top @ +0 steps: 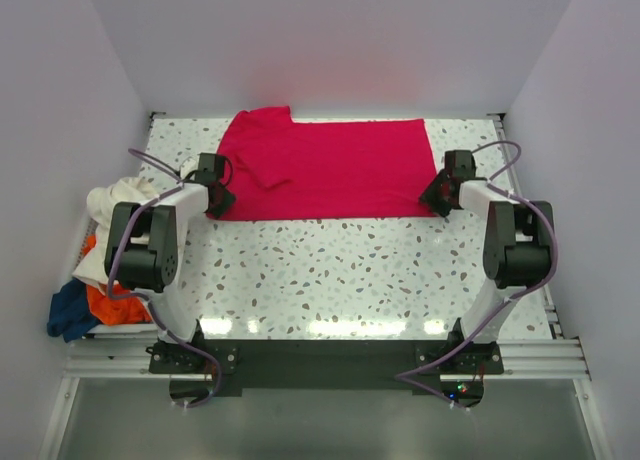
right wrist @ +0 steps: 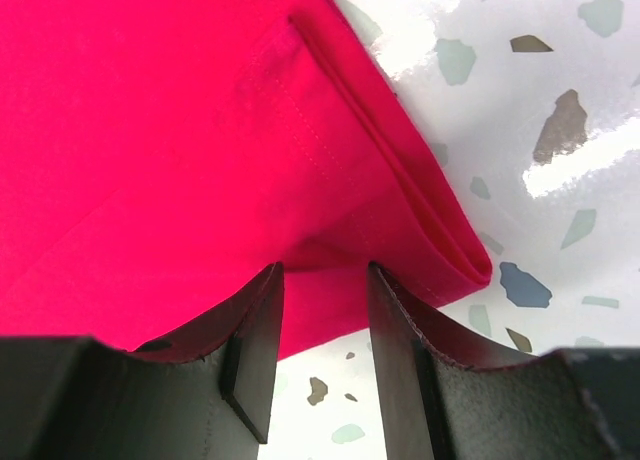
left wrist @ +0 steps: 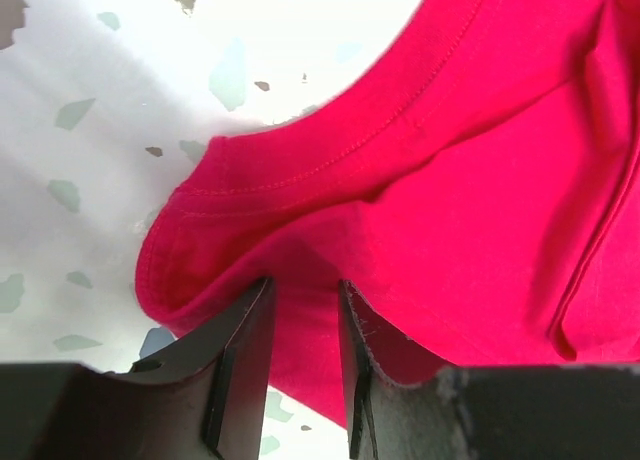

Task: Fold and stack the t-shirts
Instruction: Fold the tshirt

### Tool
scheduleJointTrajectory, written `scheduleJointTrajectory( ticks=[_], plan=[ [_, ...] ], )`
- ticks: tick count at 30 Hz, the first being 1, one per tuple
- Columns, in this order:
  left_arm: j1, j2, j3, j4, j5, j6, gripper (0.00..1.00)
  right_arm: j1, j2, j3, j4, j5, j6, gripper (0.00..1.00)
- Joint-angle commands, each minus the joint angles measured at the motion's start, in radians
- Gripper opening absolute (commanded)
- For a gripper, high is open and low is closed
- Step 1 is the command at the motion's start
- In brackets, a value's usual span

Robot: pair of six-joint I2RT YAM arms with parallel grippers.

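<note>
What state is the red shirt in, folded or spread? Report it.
Mostly spread: the crimson t-shirt lies flat as one broad sheet on the table; its left end is rumpled.

No text, label, brand, number or sign can be read anywhere

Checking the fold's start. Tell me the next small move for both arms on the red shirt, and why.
Probably close both grippers fully. The left gripper and right gripper each straddle a near corner of the crimson red soft cloth t-shirt spread on the speckled table, but their jaws stand apart, so lifting now would likely slip.
</note>
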Motion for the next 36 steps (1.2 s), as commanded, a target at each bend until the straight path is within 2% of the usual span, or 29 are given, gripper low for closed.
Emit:
scheduleJointTrajectory(
  ticks=[1,13,20,25,29,36],
  plan=[
    [0.005,0.0,-0.021,-0.107,-0.098,-0.027,0.36,-0.019,-0.024,-0.026,-0.074,0.069,0.006,0.43],
    [0.005,-0.087,-0.161,-0.14,-0.137,-0.053,0.35,-0.047,-0.102,-0.173,-0.091,0.072,0.006,0.43],
    [0.005,-0.208,-0.303,-0.134,-0.14,-0.055,0.35,-0.052,-0.218,-0.301,-0.099,0.092,0.006,0.43],
    [0.005,-0.31,-0.385,-0.114,-0.131,-0.038,0.35,-0.062,-0.361,-0.413,-0.119,0.099,0.006,0.42],
    [0.005,-0.337,-0.391,-0.074,-0.098,0.017,0.35,-0.062,-0.439,-0.451,-0.116,0.085,0.002,0.43],
    [-0.015,-0.399,-0.324,-0.009,-0.012,0.106,0.39,-0.061,-0.496,-0.375,-0.136,0.028,-0.046,0.43]
  ],
)
